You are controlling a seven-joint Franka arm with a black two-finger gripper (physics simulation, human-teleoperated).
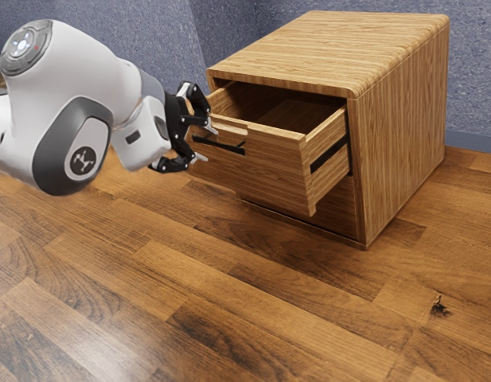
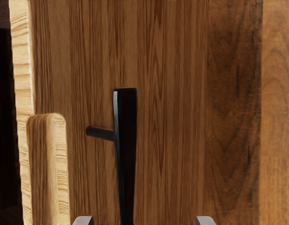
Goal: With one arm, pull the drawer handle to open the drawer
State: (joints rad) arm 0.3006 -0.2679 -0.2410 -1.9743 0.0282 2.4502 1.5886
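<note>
One wooden cabinet (image 1: 392, 119), one drawer (image 1: 269, 163) with one black handle (image 2: 124, 154), one arm (image 1: 62, 111), one claw (image 1: 199, 140).

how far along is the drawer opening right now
Done: the drawer stands well out of the cabinet, its inside showing. In hand: the gripper sits at the black handle, fingers spread either side, not clamping. Left: possibly a further pull; full travel can't be judged here.

A dark wooden plank floor (image 1: 229, 318) meets a grey-blue speckled wall (image 1: 476, 72) along a grey baseboard (image 1: 472, 142).
</note>
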